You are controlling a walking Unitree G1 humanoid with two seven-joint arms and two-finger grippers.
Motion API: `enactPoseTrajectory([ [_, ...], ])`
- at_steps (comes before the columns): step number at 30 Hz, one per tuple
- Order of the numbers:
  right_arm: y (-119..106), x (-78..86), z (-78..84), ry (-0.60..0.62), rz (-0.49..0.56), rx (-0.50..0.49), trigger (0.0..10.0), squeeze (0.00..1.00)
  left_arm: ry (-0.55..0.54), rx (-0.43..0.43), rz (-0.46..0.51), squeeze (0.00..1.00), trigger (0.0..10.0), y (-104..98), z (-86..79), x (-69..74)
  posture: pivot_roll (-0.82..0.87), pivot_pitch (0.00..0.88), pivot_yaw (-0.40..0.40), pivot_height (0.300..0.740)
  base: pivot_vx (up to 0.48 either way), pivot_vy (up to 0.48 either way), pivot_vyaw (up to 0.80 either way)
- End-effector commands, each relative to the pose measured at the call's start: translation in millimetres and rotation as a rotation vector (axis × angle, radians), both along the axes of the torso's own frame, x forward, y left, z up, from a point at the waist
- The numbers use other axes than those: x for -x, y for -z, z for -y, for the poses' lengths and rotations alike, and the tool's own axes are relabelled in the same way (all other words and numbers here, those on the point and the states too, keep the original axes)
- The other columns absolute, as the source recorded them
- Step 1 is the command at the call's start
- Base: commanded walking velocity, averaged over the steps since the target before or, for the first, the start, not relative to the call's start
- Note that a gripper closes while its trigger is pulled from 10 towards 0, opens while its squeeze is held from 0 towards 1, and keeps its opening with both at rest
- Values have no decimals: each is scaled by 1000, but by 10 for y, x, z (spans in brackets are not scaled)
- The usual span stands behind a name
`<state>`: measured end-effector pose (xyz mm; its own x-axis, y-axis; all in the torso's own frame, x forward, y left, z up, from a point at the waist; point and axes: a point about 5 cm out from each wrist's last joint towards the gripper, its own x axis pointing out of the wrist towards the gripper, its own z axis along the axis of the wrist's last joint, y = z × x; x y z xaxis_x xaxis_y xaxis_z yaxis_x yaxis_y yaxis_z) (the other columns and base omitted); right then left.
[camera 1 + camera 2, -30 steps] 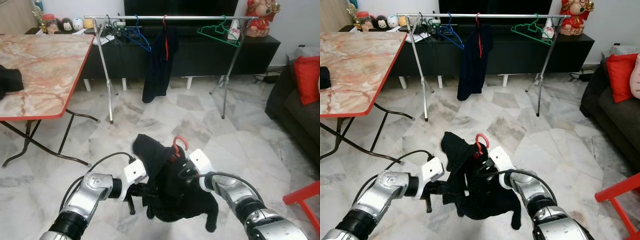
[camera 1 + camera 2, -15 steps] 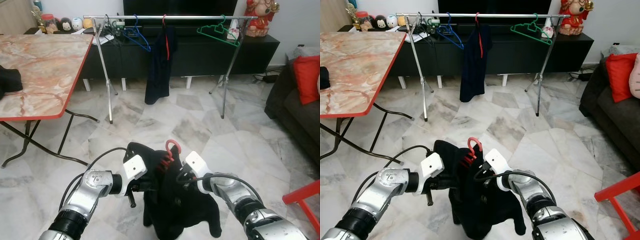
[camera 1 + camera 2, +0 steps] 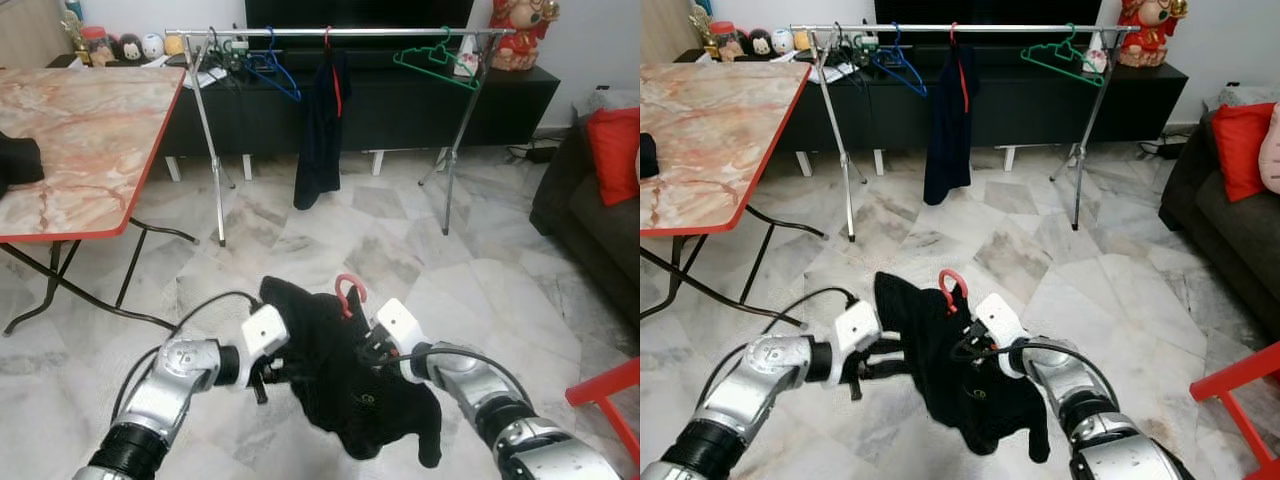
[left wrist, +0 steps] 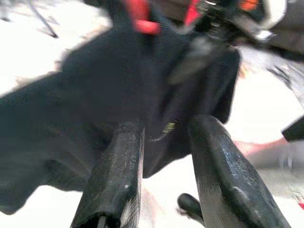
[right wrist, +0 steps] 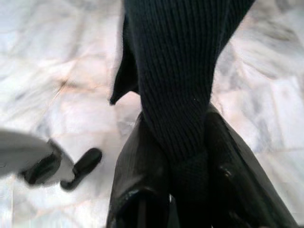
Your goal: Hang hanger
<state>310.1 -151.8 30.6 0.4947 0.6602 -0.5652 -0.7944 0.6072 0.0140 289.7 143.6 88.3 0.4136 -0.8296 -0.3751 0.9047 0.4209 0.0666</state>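
Right wrist view: right gripper [image 5: 173, 156] clenched on black knit garment [image 5: 178, 66]. Head views: garment draped on red plastic hanger [image 3: 349, 290], held low between both arms; left gripper [image 4: 164, 142] parted, beside the cloth.

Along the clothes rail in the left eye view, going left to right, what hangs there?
blue hanger → dark garment on a red hanger → green hanger.
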Motion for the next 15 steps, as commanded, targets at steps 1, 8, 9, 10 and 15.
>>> enactPoseTrajectory([
  [1,-99,-47,-12,-51,49,-8,0,0,3,14,30,1000,10000,-80,-28,-20,-42,32,-60,740,0,0,0],
  [8,-97,75,147,-238,-4,38,0,0,21,1,64,1000,10000,-216,-152,-38,-40,36,-69,740,0,0,0],
  [9,-97,75,147,-238,-4,38,0,0,21,1,64,1000,10000,-216,-152,-38,-40,36,-69,740,0,0,0],
  [10,-89,92,171,-259,-7,55,0,0,37,3,60,1000,10000,-234,-145,-30,-39,35,-70,740,0,0,0],
  [15,-72,160,152,-348,-33,39,0,0,144,70,29,1000,10000,-284,12,21,-45,30,-68,740,0,0,0],
])
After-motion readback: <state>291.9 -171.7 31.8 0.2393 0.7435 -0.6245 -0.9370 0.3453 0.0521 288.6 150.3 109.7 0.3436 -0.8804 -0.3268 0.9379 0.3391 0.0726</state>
